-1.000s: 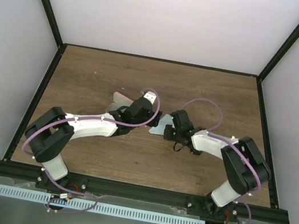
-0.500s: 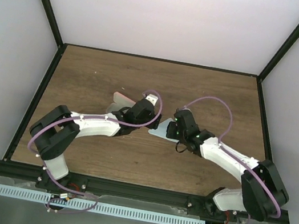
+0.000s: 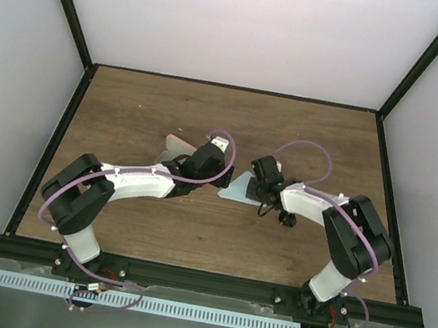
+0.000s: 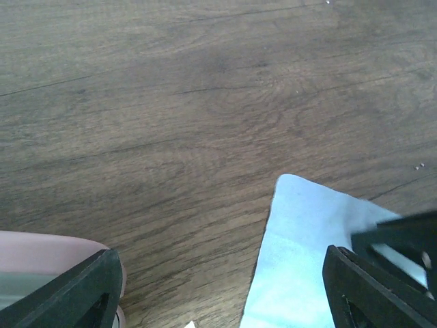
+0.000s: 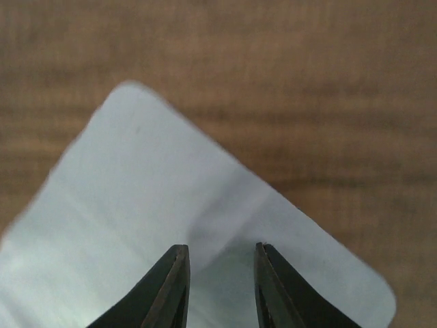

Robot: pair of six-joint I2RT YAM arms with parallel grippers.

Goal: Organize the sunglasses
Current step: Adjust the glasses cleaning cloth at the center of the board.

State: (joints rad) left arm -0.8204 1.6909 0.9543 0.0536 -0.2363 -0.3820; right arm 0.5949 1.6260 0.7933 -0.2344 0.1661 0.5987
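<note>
Left gripper (image 4: pixel 222 260) is seen wide open, nothing between the jaws; pink case (image 4: pixel 41 251) just beside one finger, blue cloth (image 4: pixel 300 239) under the other. Right gripper (image 5: pixel 220 251) is held narrowly parted directly over the cloth, nothing clamped. Sunglasses cannot be made out in any view.

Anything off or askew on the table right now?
Nothing spilled or damaged. The blue cloth lies skewed on the table, with a faint crease by the right end effector tips.

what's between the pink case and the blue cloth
Just bare wooden table. In the left wrist view the pink case and the blue cloth lie apart, with only wood grain between them.
</note>
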